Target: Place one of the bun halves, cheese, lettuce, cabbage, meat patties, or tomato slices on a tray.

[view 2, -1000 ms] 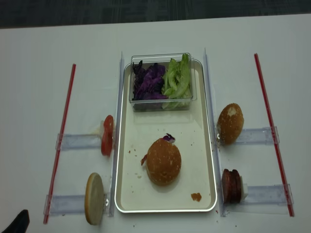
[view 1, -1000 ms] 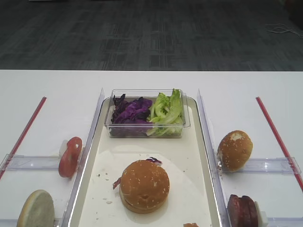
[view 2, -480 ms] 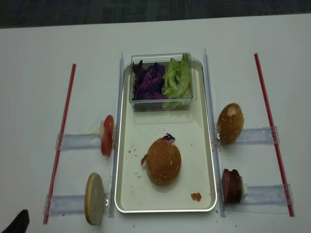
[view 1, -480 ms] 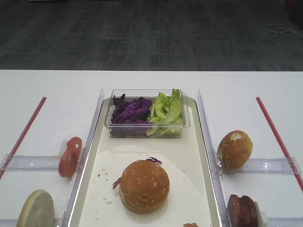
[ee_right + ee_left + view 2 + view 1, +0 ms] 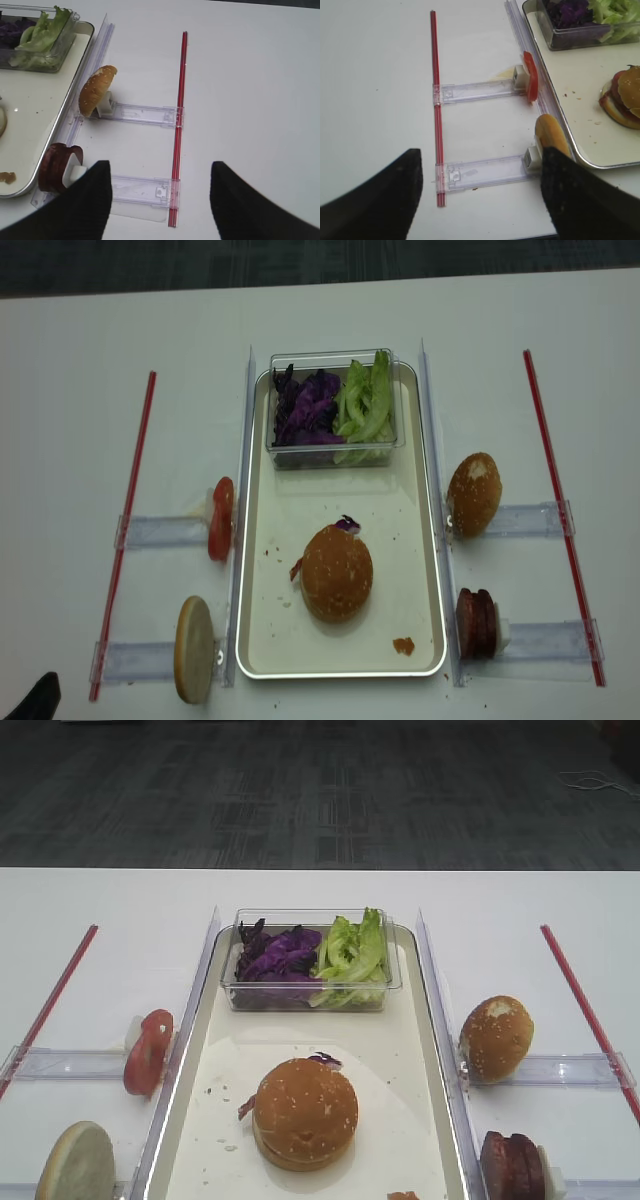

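Both end effectors gaping and empty, tub (image 5: 310,982) holding cabbage (image 5: 277,956) and lettuce (image 5: 352,951), tray (image 5: 415,1120) carrying burger (image 5: 305,1112)

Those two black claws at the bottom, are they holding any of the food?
No. Both the left gripper and right gripper stand open and empty above the table.

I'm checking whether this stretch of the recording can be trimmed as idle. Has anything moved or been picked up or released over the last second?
Nothing visibly changed. The assembled burger sits in the same spot on the tray, the tub of cabbage and lettuce is unmoved, and the tomato slice, flat bun disc, spare bun top and meat patties remain on their holders.
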Robot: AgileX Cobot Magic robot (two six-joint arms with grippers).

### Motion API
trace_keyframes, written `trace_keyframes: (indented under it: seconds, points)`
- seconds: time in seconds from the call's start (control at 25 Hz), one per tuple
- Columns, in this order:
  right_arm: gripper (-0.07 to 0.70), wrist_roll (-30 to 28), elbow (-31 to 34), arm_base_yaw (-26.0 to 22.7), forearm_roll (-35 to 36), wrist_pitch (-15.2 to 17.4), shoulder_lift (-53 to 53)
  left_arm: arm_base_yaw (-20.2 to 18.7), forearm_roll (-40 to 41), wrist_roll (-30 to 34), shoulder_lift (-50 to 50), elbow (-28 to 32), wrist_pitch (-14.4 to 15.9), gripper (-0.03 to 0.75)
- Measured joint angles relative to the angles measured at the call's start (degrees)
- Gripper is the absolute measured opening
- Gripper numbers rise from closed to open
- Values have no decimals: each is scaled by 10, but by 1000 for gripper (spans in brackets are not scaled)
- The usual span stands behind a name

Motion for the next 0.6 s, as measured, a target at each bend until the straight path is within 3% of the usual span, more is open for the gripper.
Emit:
trace_keyframes:
  seconds: [0.6]
  points:
    - [450, 0, 0, 0, 0, 0, 0, 0, 0, 0, 0, 0, 0, 467]
